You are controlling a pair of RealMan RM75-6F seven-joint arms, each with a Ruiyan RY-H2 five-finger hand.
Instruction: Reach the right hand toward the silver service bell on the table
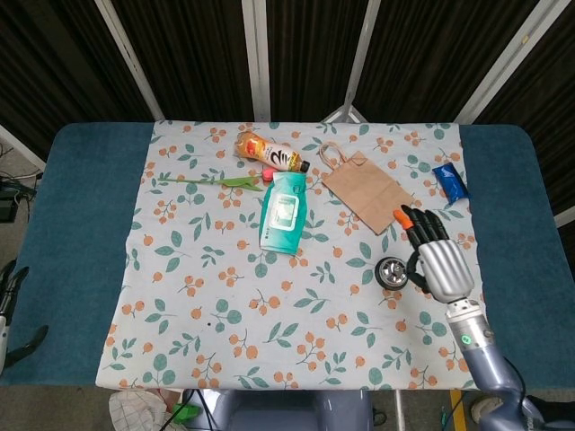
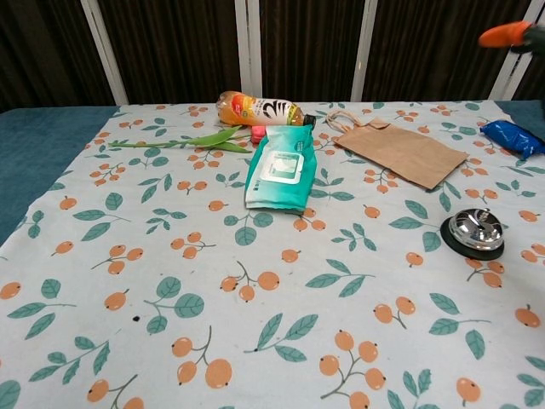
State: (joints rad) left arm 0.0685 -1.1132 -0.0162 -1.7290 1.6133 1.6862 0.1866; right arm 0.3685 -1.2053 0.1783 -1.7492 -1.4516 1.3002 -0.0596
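Note:
The silver service bell (image 1: 392, 272) on its black base stands uncovered on the floral cloth, right of centre; the chest view shows it at the right edge (image 2: 477, 230). My right hand (image 1: 436, 256) hovers raised just right of the bell, its orange-tipped fingers stretched out and holding nothing. In the chest view only an orange fingertip (image 2: 504, 34) shows, high in the top right corner. My left hand (image 1: 11, 310) hangs off the table's left edge, mostly cut off, with its fingers apart and nothing in them.
A brown paper bag (image 1: 366, 189) lies behind the bell. A teal wipes pack (image 1: 285, 213), an orange bottle (image 1: 270, 153) and a green stem (image 1: 216, 181) lie at centre back. A blue packet (image 1: 450, 181) sits at the far right, at the cloth's edge.

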